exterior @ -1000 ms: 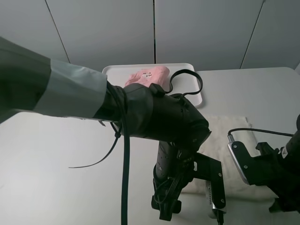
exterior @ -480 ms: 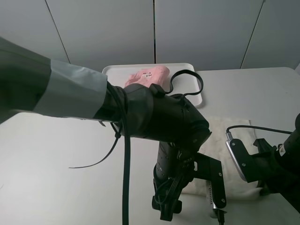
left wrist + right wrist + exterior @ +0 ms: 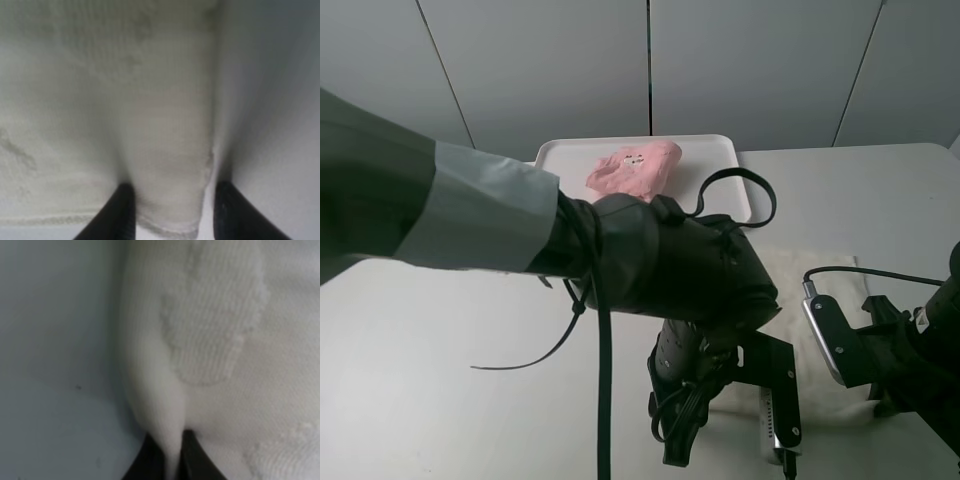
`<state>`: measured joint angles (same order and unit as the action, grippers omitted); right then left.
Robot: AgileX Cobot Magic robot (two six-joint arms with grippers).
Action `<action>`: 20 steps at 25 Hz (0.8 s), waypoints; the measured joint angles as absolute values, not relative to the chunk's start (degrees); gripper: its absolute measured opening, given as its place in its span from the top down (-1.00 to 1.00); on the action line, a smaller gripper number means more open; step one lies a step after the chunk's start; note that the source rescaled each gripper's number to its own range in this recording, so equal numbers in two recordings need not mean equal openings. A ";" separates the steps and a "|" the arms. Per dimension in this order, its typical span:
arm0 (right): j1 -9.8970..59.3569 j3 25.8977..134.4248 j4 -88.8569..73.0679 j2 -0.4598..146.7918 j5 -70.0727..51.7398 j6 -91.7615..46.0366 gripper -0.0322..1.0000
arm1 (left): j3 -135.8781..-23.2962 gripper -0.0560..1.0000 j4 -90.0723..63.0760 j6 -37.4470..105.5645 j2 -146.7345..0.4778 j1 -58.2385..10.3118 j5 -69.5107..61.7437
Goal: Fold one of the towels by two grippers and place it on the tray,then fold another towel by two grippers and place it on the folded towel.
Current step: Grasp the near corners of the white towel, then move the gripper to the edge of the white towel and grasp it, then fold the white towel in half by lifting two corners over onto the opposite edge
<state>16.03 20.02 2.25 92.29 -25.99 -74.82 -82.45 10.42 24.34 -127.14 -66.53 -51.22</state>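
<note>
Right gripper [image 3: 171, 460] was clamped shut on a thin pinch of the cream towel [image 3: 225, 340]. Left gripper [image 3: 172, 215] straddled a bunched ridge at its near edge; couldn't tell if it had bitten. Towel lay on the table [image 3: 440, 350], short of the tray [image 3: 712, 158] holding the pink towel [image 3: 635, 165]. Best to confirm both holds, then lift level and carry the near edge over.

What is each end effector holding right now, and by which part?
Right end effector: shut on a pinched-up edge fold of the cream towel. Left end effector: straddles a fold at the towel's edge; whether it grips cannot be told.
</note>
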 joint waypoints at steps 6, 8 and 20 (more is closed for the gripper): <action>16.03 20.02 2.25 92.29 -25.99 -73.39 0.93 | -82.45 0.84 11.43 24.23 -127.14 -66.53 -49.98; 16.03 20.02 2.25 92.29 -26.10 -72.05 0.93 | -82.45 0.89 11.56 24.23 -127.14 -66.53 -49.58; 16.03 18.79 -2.14 85.33 -29.89 -67.16 0.93 | -82.45 0.89 10.90 22.95 -126.80 -64.08 -46.08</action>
